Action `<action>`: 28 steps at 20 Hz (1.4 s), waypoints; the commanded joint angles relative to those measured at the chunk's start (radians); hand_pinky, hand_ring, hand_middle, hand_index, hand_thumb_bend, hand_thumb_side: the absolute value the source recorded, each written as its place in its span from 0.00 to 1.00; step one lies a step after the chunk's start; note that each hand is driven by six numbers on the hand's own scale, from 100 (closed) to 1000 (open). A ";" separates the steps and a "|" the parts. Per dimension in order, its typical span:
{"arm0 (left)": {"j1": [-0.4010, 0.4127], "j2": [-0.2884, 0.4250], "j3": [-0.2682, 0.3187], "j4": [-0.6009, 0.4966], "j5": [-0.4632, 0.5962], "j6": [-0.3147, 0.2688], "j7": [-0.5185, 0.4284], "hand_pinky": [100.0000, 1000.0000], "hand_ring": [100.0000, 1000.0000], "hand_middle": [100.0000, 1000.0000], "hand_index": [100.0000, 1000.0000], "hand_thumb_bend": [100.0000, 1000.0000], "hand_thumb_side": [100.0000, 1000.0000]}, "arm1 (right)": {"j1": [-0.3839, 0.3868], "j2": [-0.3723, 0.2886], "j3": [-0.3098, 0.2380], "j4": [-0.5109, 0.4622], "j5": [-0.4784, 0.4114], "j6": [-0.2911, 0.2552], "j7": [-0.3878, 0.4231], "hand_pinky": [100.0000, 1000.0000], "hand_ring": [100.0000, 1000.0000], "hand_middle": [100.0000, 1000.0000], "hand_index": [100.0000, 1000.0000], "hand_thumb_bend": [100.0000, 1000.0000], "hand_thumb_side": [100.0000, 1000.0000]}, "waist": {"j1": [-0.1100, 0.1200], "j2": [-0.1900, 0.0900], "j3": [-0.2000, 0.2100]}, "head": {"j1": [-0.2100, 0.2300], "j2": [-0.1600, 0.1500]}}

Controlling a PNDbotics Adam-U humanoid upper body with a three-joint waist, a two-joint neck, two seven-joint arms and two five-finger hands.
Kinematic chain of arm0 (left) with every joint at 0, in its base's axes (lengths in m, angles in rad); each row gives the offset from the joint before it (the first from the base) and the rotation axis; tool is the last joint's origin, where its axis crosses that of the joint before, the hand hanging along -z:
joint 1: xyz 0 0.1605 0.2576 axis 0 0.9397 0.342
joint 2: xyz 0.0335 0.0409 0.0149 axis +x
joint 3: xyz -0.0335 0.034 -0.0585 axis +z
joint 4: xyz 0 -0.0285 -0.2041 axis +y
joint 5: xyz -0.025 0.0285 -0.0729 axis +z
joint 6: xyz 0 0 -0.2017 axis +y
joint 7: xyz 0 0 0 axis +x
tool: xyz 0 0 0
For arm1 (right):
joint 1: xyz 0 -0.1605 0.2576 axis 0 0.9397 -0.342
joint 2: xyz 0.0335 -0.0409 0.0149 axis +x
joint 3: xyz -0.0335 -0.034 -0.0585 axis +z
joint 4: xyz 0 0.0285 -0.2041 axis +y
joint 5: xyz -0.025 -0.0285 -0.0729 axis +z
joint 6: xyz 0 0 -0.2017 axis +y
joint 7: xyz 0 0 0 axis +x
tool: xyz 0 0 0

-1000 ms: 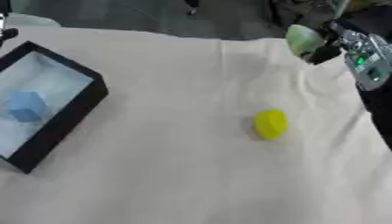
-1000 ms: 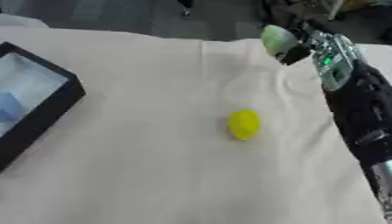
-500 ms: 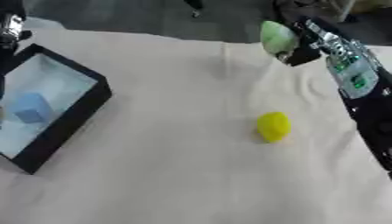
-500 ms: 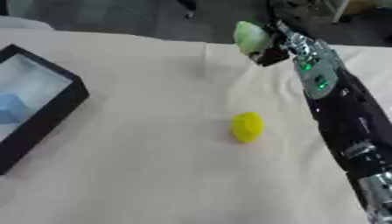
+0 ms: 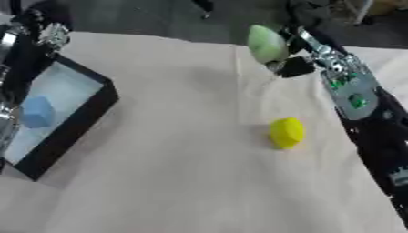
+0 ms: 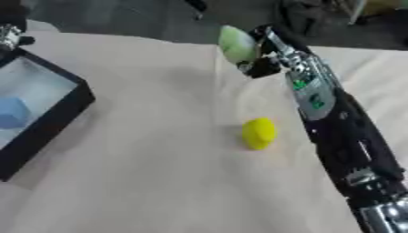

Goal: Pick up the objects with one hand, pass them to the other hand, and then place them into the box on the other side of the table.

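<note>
Cloth (image 5: pixel 183 182), a pale beige sheet, covers the table across most of the frame. At upper centre-right the right hand (image 5: pixel 293 55) is raised above the cloth with its fingers curled round a pale green ball (image 5: pixel 266 43), which sits at the hand's left side, clear of the cloth. The black and silver right arm (image 6: pixel 334 132) runs from that hand down along the right side of the frame to the lower right corner. Below the hand, right of centre, a yellow block (image 5: pixel 286 132) lies on the cloth, just beside the arm but apart from it. At the left edge a black box (image 5: pixel 79 125) with a pale floor lies askew on the cloth, and a blue block (image 5: pixel 37 112) sits inside it toward the left. In the upper left corner of the left eye view, black and silver parts of the left hand (image 5: pixel 49 32) show above the far corner of the box; whether its fingers are curled or straight cannot be told. A faint shadow falls on the cloth at upper centre, left of the green ball.
</note>
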 commanded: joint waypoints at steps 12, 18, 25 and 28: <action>-0.002 -0.131 -0.034 -0.107 -0.061 0.068 -0.126 0.83 1.00 0.99 0.80 0.03 0.57 | 0.193 0.136 -0.030 -0.375 0.109 -0.012 -0.012 0.67 0.49 0.33 0.53 0.00 0.00 | 0.017 -0.001 0.012 | 0.000 -0.041; -0.001 -0.162 -0.048 -0.116 -0.068 0.082 -0.153 0.84 1.00 1.00 0.80 0.07 0.51 | 0.201 0.168 -0.022 -0.439 0.194 -0.008 -0.006 0.69 0.50 0.34 0.53 0.00 0.00 | 0.011 0.006 0.014 | -0.004 -0.020; -0.005 -0.172 -0.075 -0.111 -0.126 0.093 -0.222 0.84 1.00 1.00 0.80 0.08 0.40 | 0.205 0.172 0.002 -0.486 0.282 -0.017 -0.017 0.70 0.51 0.35 0.54 0.00 0.00 | 0.005 0.013 0.021 | 0.001 0.000; -0.015 -0.181 -0.084 -0.105 -0.149 0.115 -0.234 0.84 1.00 1.00 0.80 0.08 0.42 | 0.205 0.171 0.013 -0.490 0.312 -0.018 -0.014 0.71 0.52 0.36 0.54 0.00 0.00 | 0.005 0.016 0.024 | 0.004 0.001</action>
